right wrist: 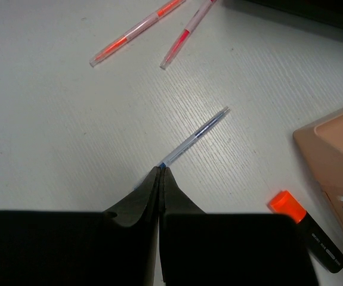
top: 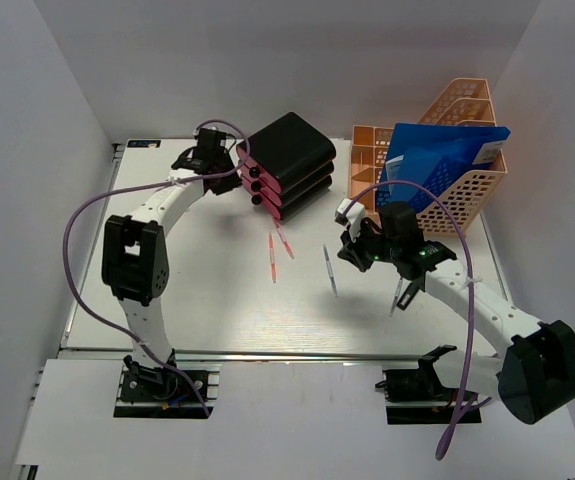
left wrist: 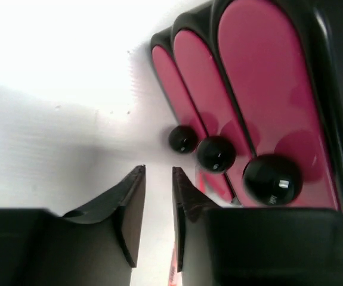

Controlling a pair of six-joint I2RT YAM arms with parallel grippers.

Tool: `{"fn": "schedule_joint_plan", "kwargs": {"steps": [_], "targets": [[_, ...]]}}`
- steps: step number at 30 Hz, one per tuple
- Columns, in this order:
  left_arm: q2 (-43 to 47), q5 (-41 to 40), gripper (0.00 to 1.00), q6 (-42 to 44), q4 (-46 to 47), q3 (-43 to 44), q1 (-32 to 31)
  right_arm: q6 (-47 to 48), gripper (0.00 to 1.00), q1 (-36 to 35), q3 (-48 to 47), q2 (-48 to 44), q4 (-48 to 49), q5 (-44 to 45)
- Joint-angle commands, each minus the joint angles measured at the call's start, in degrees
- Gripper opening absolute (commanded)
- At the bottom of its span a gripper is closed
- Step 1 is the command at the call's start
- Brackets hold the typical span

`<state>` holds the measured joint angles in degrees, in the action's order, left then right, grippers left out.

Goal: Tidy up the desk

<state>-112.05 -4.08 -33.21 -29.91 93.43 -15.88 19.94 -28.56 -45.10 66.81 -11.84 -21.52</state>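
Left claw (left wrist: 158, 170) stands slightly apart, the drawer box (left wrist: 260, 89) at its 2 o'clock. We observe the right claw (right wrist: 160, 170) pressed together over a blue pen (right wrist: 195, 136) lying on the desk (top: 217, 300) beneath both arms.

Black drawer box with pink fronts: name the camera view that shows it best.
Top external: the black drawer box with pink fronts shows whole. Left wrist gives only a close-up of its three fronts and round black knobs. Right wrist shows at most a dark sliver at top right.
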Motion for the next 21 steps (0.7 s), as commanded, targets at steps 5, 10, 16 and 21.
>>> {"fn": "schedule_joint_plan", "kwargs": {"steps": [5,10,16,21], "targets": [[8.16,6.97,0.57,-0.53,10.03,-8.60,0.50,0.89,0.00,0.43,0.10,0.60,1.47,-0.10],[7.02,13.21,0.61,-2.55,14.61,-11.42,1.03,1.06,0.00,0.78,0.28,0.69,1.46,-0.19],[5.88,17.87,0.57,-3.96,20.32,-12.92,2.08,1.32,0.00,0.87,0.28,0.69,1.38,-0.37],[4.74,19.98,0.57,-5.81,24.02,-14.06,2.61,1.41,0.00,1.05,0.19,0.96,1.20,-0.45]]}}
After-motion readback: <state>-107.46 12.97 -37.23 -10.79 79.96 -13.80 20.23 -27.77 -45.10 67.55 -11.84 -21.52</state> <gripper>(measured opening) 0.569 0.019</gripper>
